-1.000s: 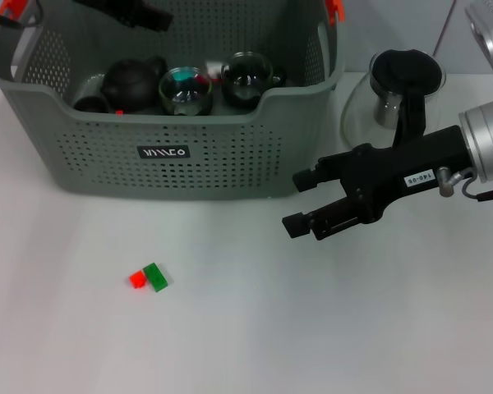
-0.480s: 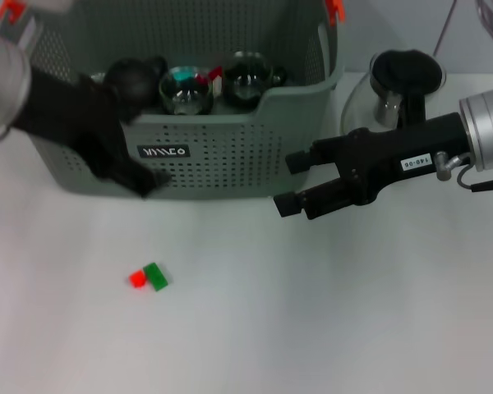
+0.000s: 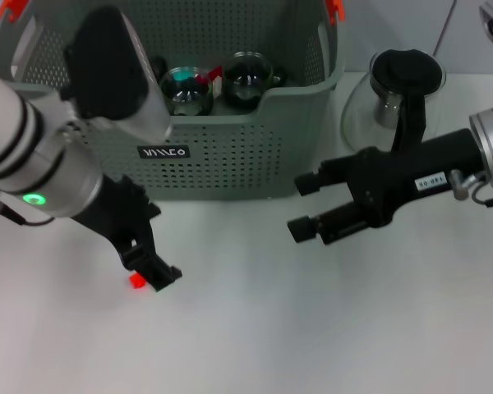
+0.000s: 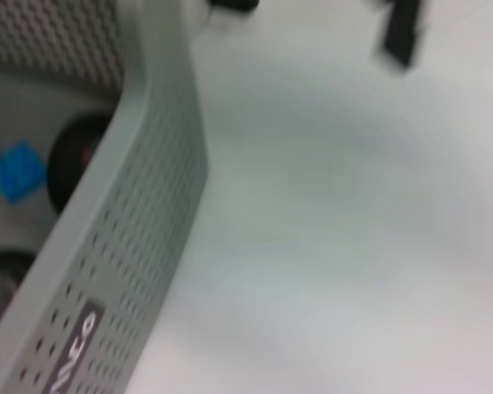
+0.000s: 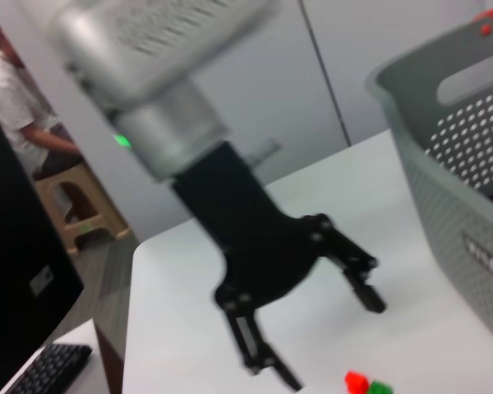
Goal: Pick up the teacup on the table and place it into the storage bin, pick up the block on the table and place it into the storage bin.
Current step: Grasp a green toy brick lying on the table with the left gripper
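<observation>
Left arm has swung out of the storage bin [image 3: 230, 156] down to the block on the white desk [image 3: 312, 328].

Left end effector [image 3: 152, 267], fingers spread, now hovers over the red-and-green block [image 3: 136, 281] at seven o'clock. Right end effector [image 3: 306, 205], spread and empty, waits at three o'clock.

My head camera looks forward and down on the white table [image 3: 312, 328]. My left wrist camera sits close beside the grey-green perforated plastic storage bin [image 4: 140, 213]. My right wrist camera faces across the table; all three share that bin.
</observation>
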You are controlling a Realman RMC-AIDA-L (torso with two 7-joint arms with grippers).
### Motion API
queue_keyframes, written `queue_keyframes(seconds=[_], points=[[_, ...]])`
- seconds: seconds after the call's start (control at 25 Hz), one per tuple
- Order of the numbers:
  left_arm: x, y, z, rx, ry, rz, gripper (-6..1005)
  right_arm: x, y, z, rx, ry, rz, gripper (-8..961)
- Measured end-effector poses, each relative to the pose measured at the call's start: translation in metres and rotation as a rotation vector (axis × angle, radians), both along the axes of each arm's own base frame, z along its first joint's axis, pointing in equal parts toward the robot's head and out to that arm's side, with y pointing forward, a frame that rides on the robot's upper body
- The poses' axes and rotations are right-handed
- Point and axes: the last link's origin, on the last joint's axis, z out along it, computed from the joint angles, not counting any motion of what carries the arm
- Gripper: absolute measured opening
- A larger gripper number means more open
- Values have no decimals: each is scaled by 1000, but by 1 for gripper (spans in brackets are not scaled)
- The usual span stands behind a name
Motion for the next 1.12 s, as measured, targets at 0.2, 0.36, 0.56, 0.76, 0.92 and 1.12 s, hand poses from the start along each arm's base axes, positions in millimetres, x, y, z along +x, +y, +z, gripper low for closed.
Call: queue_keyframes(seconds=[0.2,0.36,0.56,0.76,0.92,1.12], points=[[-8,8,-21,-36,53,65,967,8,-2,3,-4,-23,-3,945],[-6,10,-26,-22,69,61,966,12,0,7,12,-28,-11,945],[-8,10,-44,-32,102,58,965,14,1,7,29,-29,-12,945],[-16,12,-55,-21,122,65,964,17,1,7,36,-30,-23,944],[-25,17,-59,-1,148,89,963,19,1,7,38,-29,-29,944],[-30,20,-59,19,164,102,963,19,0,6,40,-27,-34,945]])
